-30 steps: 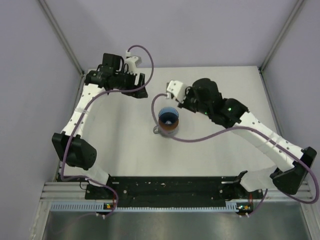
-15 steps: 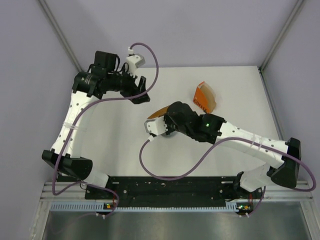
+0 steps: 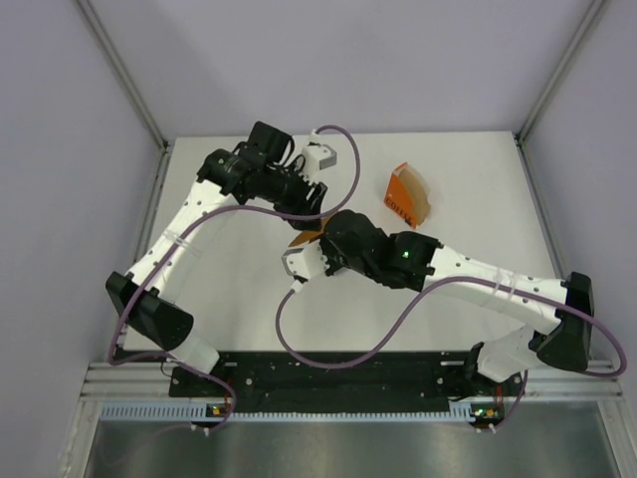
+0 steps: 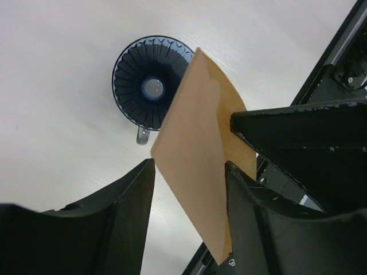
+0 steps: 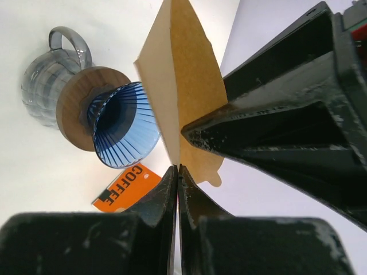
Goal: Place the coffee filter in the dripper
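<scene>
Right gripper: jaws pinched shut on the edge of the coffee filter.
Left gripper: jaws wide, straddling the coffee filter.
Dripper: empty; at 11 o'clock of the coffee filter in the left wrist view; seated on wooden ring atop grey cup.

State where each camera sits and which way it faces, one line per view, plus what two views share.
Top external: fixed above and behind the bases, looking down on the white table; the left arm and right arm show whole.
Left wrist: on the left arm, looking down past its open left gripper at the bright blue ribbed cone dripper.
Right wrist: on the right arm, looking obliquely past its right gripper, shut on the tan paper coffee filter.
Shared: both wrist views show filter and dripper.
</scene>
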You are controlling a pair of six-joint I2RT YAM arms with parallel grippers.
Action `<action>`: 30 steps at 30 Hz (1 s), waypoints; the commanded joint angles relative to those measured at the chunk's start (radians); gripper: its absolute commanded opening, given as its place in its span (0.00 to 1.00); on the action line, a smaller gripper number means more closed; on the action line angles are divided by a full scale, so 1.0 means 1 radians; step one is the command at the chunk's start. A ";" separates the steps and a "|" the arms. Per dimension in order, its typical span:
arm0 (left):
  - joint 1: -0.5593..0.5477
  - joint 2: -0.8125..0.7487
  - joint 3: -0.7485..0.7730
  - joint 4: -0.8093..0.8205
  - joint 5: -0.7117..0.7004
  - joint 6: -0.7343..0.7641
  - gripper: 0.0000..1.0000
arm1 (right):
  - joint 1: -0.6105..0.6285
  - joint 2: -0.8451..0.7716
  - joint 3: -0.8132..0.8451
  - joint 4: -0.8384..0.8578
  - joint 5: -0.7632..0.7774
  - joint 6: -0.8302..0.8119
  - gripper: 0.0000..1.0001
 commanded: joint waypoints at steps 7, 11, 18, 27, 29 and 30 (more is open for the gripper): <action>-0.007 0.019 -0.018 0.069 -0.177 -0.023 0.25 | 0.012 -0.005 -0.011 0.010 0.021 0.008 0.00; -0.007 0.025 -0.030 0.075 -0.146 -0.023 0.08 | 0.012 -0.017 -0.029 0.010 0.003 0.026 0.00; -0.001 0.046 -0.023 0.159 -0.290 -0.133 0.00 | 0.001 -0.032 -0.069 0.068 0.047 0.103 0.15; 0.000 0.019 -0.058 0.291 -0.231 -0.277 0.00 | -0.111 -0.187 0.007 0.073 -0.532 0.423 0.69; 0.002 0.017 -0.065 0.299 -0.205 -0.294 0.00 | -0.155 -0.204 0.023 0.090 -0.627 0.524 0.75; 0.001 0.017 -0.069 0.299 -0.193 -0.302 0.00 | -0.181 -0.202 0.035 0.100 -0.652 0.589 0.76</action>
